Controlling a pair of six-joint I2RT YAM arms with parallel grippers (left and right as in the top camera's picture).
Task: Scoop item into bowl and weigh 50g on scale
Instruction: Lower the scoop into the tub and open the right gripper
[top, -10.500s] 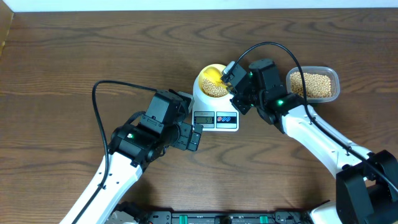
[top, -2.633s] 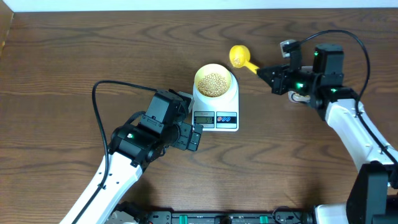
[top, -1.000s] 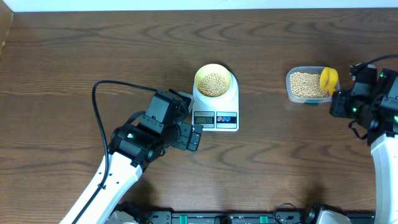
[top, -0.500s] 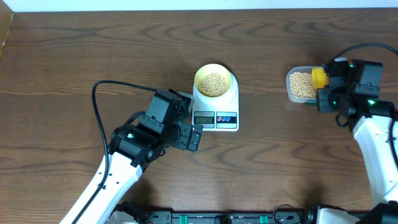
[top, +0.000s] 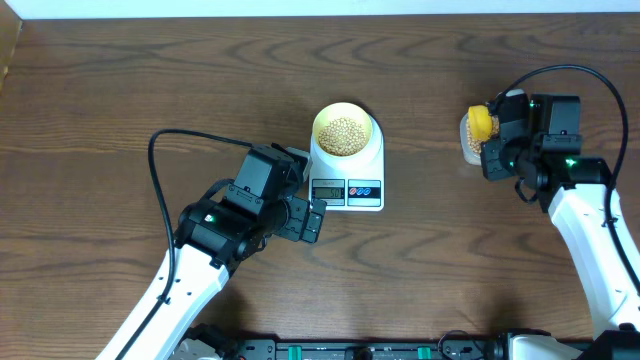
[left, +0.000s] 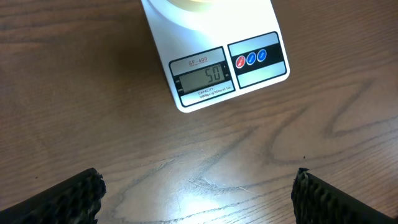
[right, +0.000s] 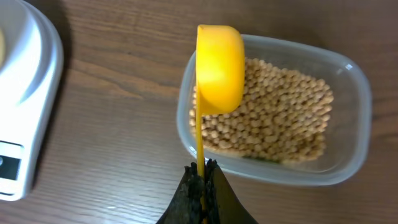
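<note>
Plenty of bare wood on this table (top: 120, 90): the whole left half and the near edge are open, and there's a wide free strip between the scale (top: 378, 160) and the clear tub (right: 363, 112) off toward the right edge. The scale sits about mid-table, a bit closer to the far edge. Its long axis runs far-to-near, round platform at the far end, display and 3 buttons facing the near edge. From the left wrist cam the display reads 50.

The bowl (top: 319, 122) sits upright on the platform with a heap of beans (top: 344, 134) in it.

The left gripper (left: 199, 199) is parked at the scale's near-left corner, close but not touching, pointing at the display. Its jaws are spread wide and only wood grain shows between the fingers (left: 68, 199).

The right gripper (right: 203, 180) is clamped tight on the thin handle of the yellow scoop (right: 219, 68). The handle runs straight out from the jaws, and the cup is turned on its edge over the tub's rim on the scale side. More beans fill the tub floor underneath. From overhead, the arm covers most of the tub. So bowl and scale are well apart from the right gripper and right beside the left one.
</note>
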